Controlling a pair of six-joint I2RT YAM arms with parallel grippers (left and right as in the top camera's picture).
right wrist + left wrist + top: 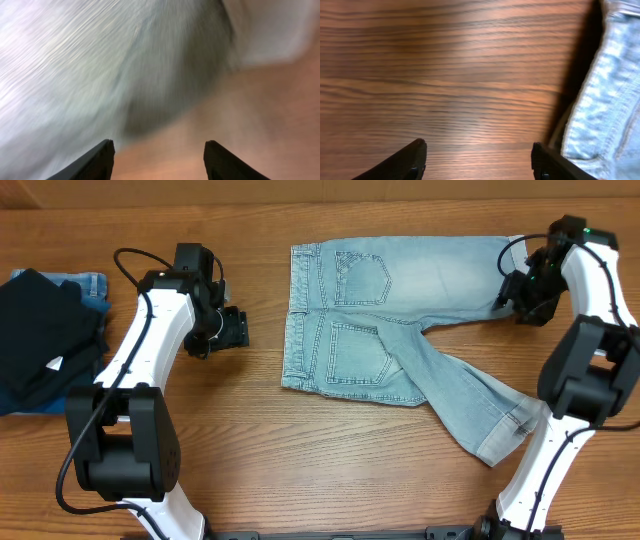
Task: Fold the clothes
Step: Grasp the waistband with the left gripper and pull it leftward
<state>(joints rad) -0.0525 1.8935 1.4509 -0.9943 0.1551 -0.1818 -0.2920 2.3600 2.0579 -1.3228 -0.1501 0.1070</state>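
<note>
Well to the left of the pale, washed light-blue denim shorts [440, 280], a black garment with a small white tag [40, 330] lies on darker blue folded denim [88, 284]. Neither belongs to this step.

Just left of the shorts' waistband, the left gripper [235, 330] hangs over the bare wooden table [300, 460]. In the left wrist view its fingers [412, 160] are spread apart with nothing between them, and the waistband edge sits just off to their right.

The shorts lie flat, back pockets up, with the waistband to the left. One leg runs straight out and the other splays away from it at an angle.

At the straight leg's cuffed hem, the right gripper [522, 298] is poised with its fingers [97, 160] also apart and empty. That wrist view is blurred, but it shows denim ahead and wood beneath.

The step looks like taking hold for a first fold. To do it well, each gripper should slide one finger under the edge and pinch both denim layers at a corner. The cloth should then be lifted low and evenly so it stays taut. The splayed leg probably needs laying alongside the other, or the fold will come out crooked.
</note>
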